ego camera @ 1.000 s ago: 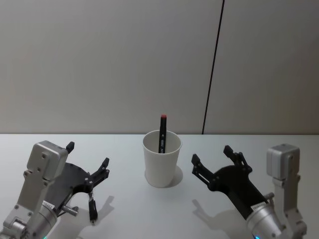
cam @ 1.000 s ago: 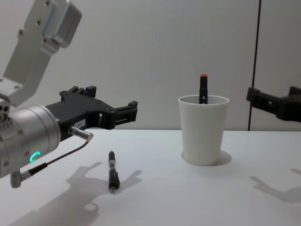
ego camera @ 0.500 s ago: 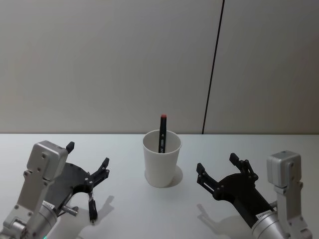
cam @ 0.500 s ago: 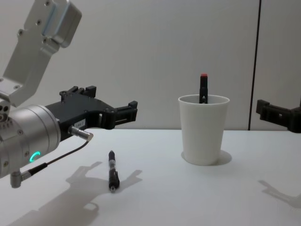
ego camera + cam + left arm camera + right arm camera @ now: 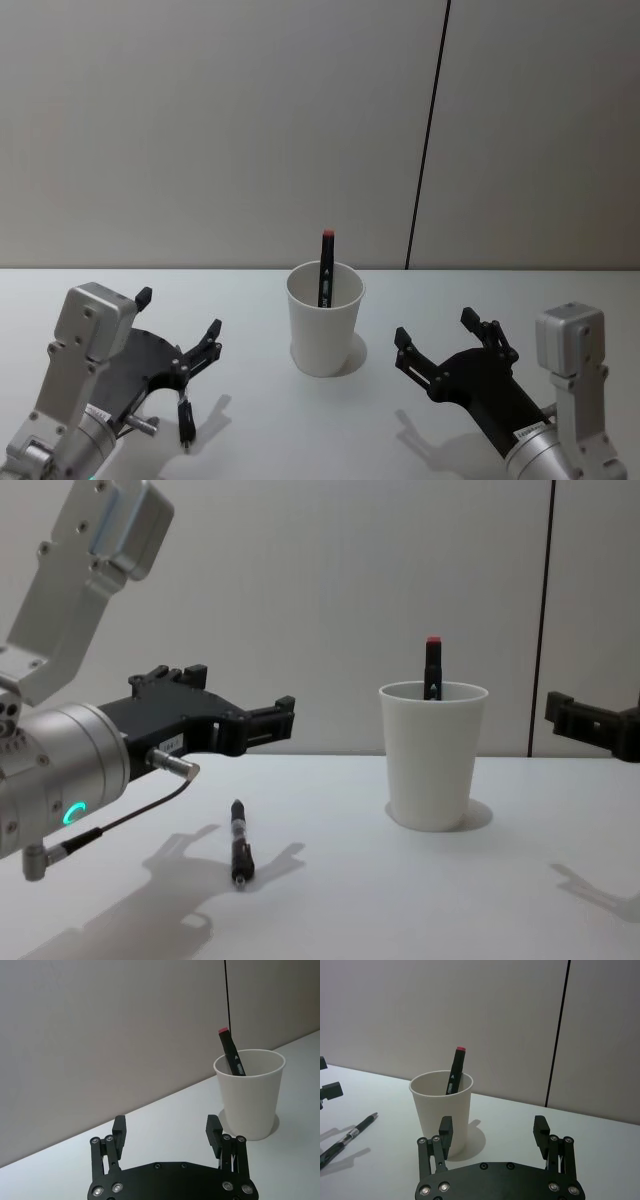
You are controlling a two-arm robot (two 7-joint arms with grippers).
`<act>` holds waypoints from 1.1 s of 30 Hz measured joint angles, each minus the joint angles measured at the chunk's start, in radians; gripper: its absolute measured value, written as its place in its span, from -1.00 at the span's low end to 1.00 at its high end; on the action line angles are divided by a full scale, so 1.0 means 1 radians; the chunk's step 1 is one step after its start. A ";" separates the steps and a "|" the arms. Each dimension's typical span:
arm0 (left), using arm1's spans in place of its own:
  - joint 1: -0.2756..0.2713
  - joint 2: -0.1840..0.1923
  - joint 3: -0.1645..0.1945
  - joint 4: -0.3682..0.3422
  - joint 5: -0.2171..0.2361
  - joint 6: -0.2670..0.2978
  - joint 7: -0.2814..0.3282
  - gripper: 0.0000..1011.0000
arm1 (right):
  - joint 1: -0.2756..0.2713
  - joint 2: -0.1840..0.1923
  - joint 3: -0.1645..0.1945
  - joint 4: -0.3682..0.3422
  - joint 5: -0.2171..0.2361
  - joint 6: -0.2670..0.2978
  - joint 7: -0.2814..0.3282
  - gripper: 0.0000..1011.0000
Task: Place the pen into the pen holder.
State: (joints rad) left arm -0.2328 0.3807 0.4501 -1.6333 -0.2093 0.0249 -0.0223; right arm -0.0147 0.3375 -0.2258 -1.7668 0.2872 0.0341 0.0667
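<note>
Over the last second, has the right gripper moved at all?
Yes. The right gripper has pulled back, away from the pen holder, widening the gap between them.

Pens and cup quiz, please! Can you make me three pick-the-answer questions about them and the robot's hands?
1. Where is the thin pen?
A. in the cup
B. flat on the table
C. in the left gripper

2. What colour is the top of the marker standing in the cup?
A. blue
B. green
C. red

3. How are the left gripper and the right gripper?
A. both open, holding nothing
B. both shut
C. one shut on the pen

Answers:
1 B: the pen lies on the table below the left gripper.
2 C: the end above the cup's rim is red.
3 A: each wrist view shows fingers spread with nothing between them.
</note>
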 joint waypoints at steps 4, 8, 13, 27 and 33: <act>0.006 0.000 -0.004 -0.012 -0.014 0.024 -0.009 0.98 | 0.000 0.000 0.000 0.000 0.000 0.000 0.000 0.98; 0.019 0.002 -0.011 -0.034 -0.031 0.060 -0.017 0.98 | 0.000 0.000 0.000 0.000 0.000 0.000 0.000 0.98; 0.034 0.004 -0.021 -0.061 -0.051 0.109 -0.022 0.99 | 0.000 0.000 0.000 0.000 0.000 0.000 0.000 0.98; 0.059 0.002 -0.043 -0.122 -0.103 0.271 -0.028 0.98 | 0.000 0.000 0.000 0.000 0.000 0.000 0.000 0.98; 0.055 -0.006 -0.048 -0.131 -0.119 0.346 -0.029 0.98 | 0.000 0.000 0.000 0.000 0.000 0.000 0.000 0.98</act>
State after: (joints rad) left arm -0.1776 0.3749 0.4018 -1.7638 -0.3287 0.3712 -0.0508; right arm -0.0147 0.3375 -0.2258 -1.7668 0.2873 0.0340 0.0668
